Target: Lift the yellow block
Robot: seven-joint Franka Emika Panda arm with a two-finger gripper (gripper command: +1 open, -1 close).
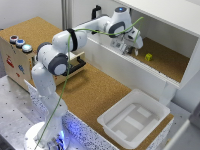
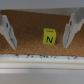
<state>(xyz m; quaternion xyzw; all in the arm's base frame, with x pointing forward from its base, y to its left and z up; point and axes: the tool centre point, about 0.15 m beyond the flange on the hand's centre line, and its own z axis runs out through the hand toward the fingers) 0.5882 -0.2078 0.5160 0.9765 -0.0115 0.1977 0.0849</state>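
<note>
Evidently the gripper was wide open, empty, near the yellow block; centring first seemed wise.

Cork-topped bench with tray, button box and white shelf unit.
White tray sits at the cork surface's near edge, ridged inside. Wooden box at exterior view's left carries three round buttons and stickers on its side. White shelf enclosure, cork-lined floor. Small black object near the box, unclear what.
</note>
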